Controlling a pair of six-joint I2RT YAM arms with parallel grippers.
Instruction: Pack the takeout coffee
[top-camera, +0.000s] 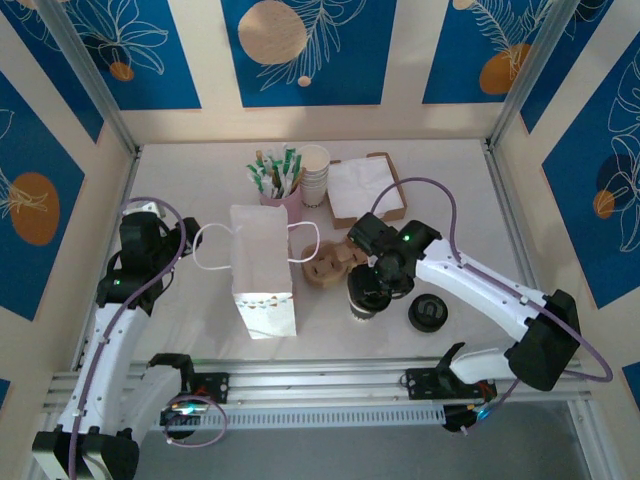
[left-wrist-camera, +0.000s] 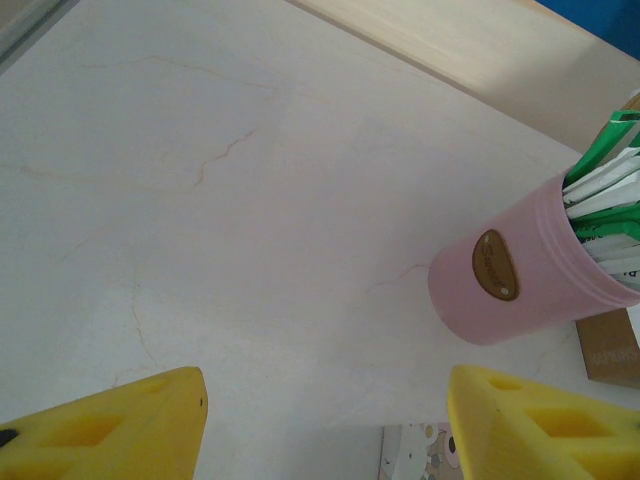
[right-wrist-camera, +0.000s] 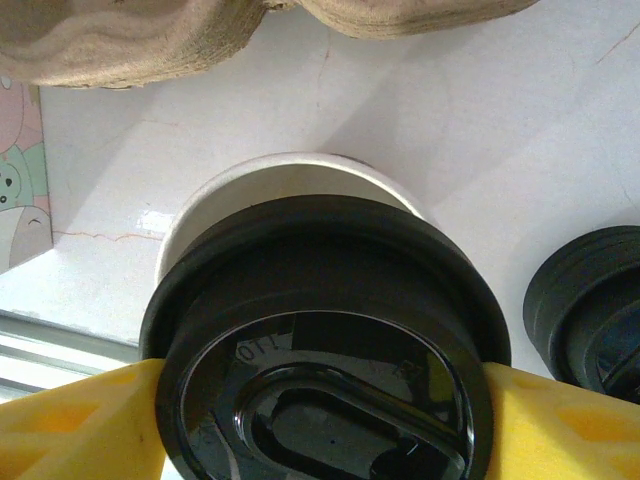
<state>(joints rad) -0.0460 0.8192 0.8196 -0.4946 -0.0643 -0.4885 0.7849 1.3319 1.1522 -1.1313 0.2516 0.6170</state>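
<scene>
My right gripper (right-wrist-camera: 320, 415) holds only the loose lid over the open takeout coffee (right-wrist-camera: 320, 290), one finger each side of the black lid, jaws wide since the lid is wide. Cup looks upright on the worktop (top-camera: 190, 170), between cardboard carrier (top-camera: 330, 265) and spare lid (top-camera: 427, 314), right of the white paper bag (top-camera: 262, 270). Lid still has to go on the cup. My left gripper (left-wrist-camera: 325, 430) is open, empty, over bare worktop near the pink sachet cup (left-wrist-camera: 520, 275)

place: robot test booth | cues: aluminium rail (top-camera: 330, 385), blue patterned panels (top-camera: 350, 60)
</scene>
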